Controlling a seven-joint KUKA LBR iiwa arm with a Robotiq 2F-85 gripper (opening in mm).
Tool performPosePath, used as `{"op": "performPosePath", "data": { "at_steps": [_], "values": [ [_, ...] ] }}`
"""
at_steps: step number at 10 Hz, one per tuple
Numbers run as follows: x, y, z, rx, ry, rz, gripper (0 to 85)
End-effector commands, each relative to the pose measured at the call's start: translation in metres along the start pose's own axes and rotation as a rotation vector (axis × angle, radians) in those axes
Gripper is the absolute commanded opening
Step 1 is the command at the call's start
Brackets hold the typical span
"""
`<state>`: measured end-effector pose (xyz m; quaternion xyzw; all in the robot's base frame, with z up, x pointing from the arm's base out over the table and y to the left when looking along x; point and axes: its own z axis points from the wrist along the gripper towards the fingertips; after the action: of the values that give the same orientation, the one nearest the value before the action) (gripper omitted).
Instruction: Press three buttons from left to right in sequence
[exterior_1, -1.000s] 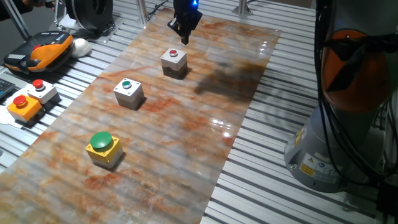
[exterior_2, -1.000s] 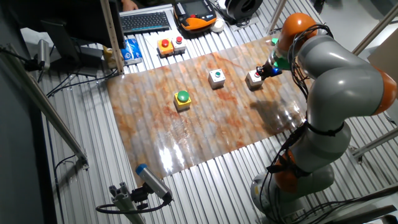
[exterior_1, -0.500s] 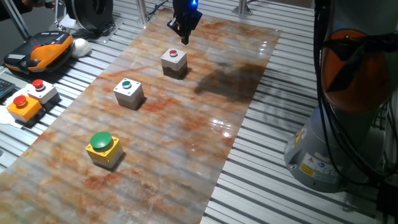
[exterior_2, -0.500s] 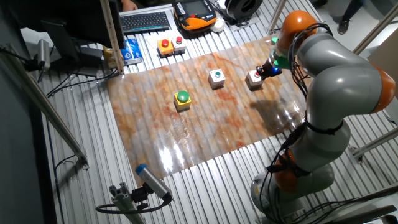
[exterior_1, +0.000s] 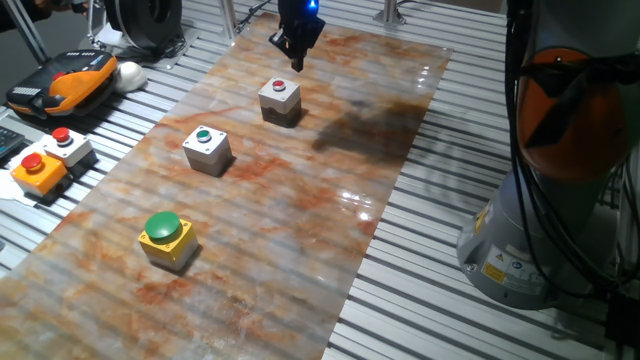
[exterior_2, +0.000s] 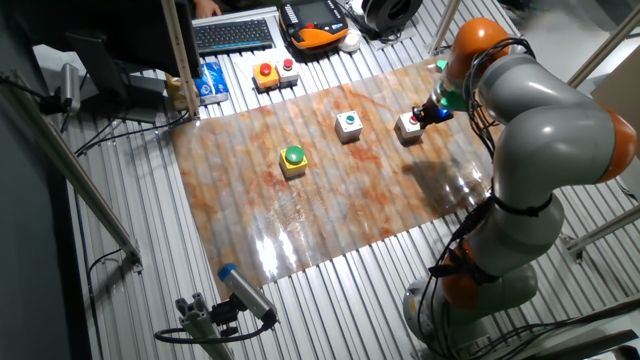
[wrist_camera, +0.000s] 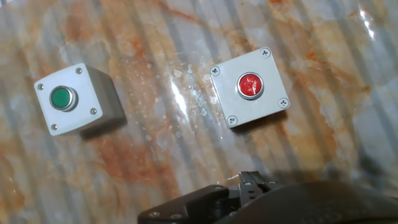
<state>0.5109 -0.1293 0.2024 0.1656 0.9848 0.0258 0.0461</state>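
Note:
Three box switches stand in a row on the marbled board (exterior_1: 320, 190). The light grey box with the small red button (exterior_1: 280, 98) is the farthest, the light grey box with the small green button (exterior_1: 207, 147) is in the middle, and the yellow box with the large green dome (exterior_1: 166, 236) is nearest. My gripper (exterior_1: 297, 62) hangs just beyond and above the red-button box, apart from it. The hand view shows the red-button box (wrist_camera: 250, 86) at right and the green-button box (wrist_camera: 69, 98) at left. The gripper's dark body (wrist_camera: 249, 190) fills the bottom edge; its fingertips are hidden.
An orange box with a red button (exterior_1: 38, 170) and a grey box with a raised red button (exterior_1: 66, 145) sit off the board at left. A teach pendant (exterior_1: 65, 80) lies behind them. The robot base (exterior_1: 560, 160) stands at right.

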Motion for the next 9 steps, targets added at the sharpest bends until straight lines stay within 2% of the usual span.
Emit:
{"op": "performPosePath", "data": {
  "at_steps": [1, 6, 9],
  "values": [
    [0.000, 0.000, 0.000, 0.000, 0.000, 0.003, 0.0],
    [-0.004, -0.004, 0.003, 0.007, -0.019, -0.005, 0.0],
    [-0.022, -0.008, 0.007, 0.008, -0.018, -0.017, 0.0]
  ]
}}
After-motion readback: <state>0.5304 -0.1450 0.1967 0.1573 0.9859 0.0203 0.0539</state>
